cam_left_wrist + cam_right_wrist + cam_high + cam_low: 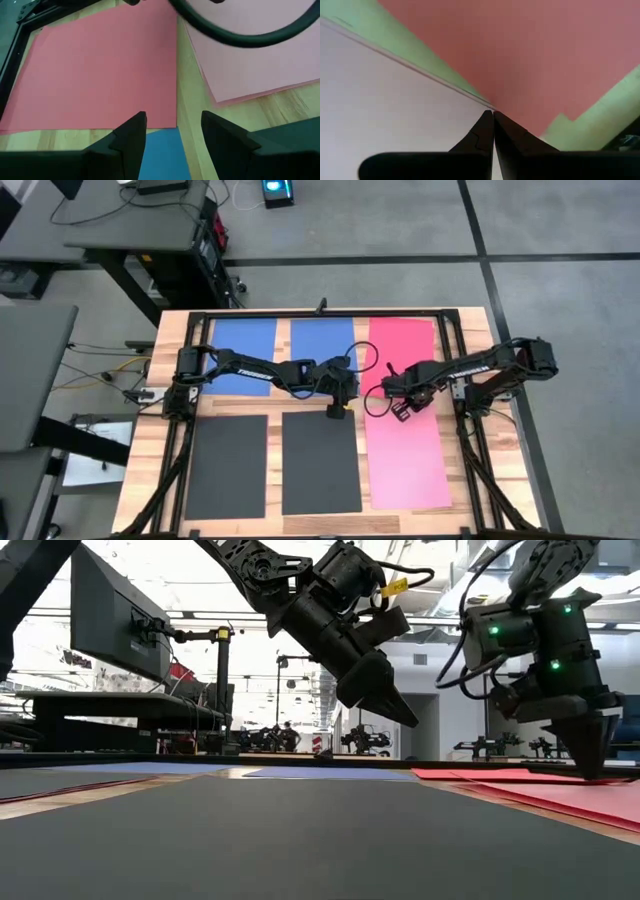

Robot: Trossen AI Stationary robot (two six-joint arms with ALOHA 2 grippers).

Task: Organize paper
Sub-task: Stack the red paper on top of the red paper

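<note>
Dark grey sheets (321,462), two, are laid side by side along the table's (140,450) near edge. Pink sheet (410,465) is placed beside them; red sheet (402,340) behind it; two blue sheets (243,338) at the far edge. Left gripper (337,409) is held above the centre gap, fingers parted, nothing held. Right gripper (493,116) is pressed shut, tip at the pink sheet's far edge.

Grey carpet floor (560,240) crossed by dark seams; a dark desk (150,225) beyond the wooden table (165,340); a monitor (115,620) on a stand; bright ceiling light washing the room.
</note>
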